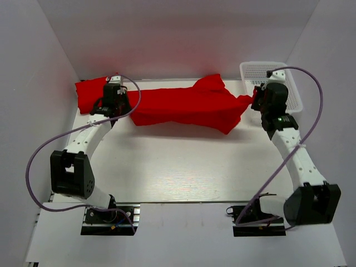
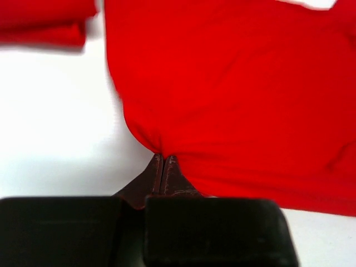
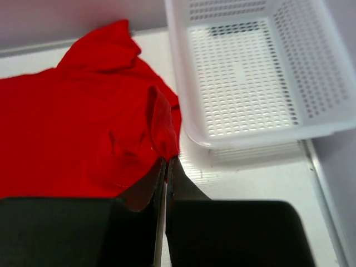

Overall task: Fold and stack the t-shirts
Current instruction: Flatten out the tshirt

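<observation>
A red t-shirt (image 1: pixel 186 105) hangs stretched across the far half of the table between my two grippers, sagging in the middle. My left gripper (image 1: pixel 118 100) is shut on its left edge; in the left wrist view the jaws (image 2: pixel 162 158) pinch the cloth (image 2: pixel 239 94). My right gripper (image 1: pixel 257 100) is shut on its right corner; in the right wrist view the jaws (image 3: pixel 167 160) pinch the cloth (image 3: pixel 83 117). Another red t-shirt (image 1: pixel 89 94) lies at the far left behind the left gripper and shows in the left wrist view (image 2: pixel 44 22).
A white mesh basket (image 1: pixel 292 83) stands at the far right, just behind the right gripper; in the right wrist view its inside (image 3: pixel 245 72) holds nothing. White walls close in the back and both sides. The white table (image 1: pixel 178 167) spreads in front of the shirt.
</observation>
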`<control>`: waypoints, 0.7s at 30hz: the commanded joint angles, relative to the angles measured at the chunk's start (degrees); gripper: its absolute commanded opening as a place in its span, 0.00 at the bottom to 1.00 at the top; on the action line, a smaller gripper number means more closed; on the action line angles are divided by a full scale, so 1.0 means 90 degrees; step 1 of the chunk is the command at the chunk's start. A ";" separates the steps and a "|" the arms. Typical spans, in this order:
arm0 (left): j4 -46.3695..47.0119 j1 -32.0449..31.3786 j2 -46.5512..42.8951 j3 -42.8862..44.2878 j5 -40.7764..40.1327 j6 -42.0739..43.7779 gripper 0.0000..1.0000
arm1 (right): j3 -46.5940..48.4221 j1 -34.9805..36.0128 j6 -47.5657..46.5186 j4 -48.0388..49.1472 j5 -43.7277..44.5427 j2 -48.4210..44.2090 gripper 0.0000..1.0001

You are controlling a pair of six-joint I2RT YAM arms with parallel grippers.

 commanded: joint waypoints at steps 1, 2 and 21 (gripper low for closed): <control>0.0220 0.0113 0.0441 0.0735 0.0494 0.0268 0.00 | 0.0629 -0.0160 -0.0146 0.0427 -0.0950 0.0894 0.00; 0.0220 0.0113 0.0839 0.0920 0.0620 0.0356 0.00 | 0.0728 -0.0170 -0.0146 0.0611 -0.1106 0.1034 0.00; -0.0089 0.0514 0.2006 0.6753 0.2691 0.1655 0.00 | 0.5490 -0.0424 -0.1083 0.0691 -0.1889 0.2114 0.00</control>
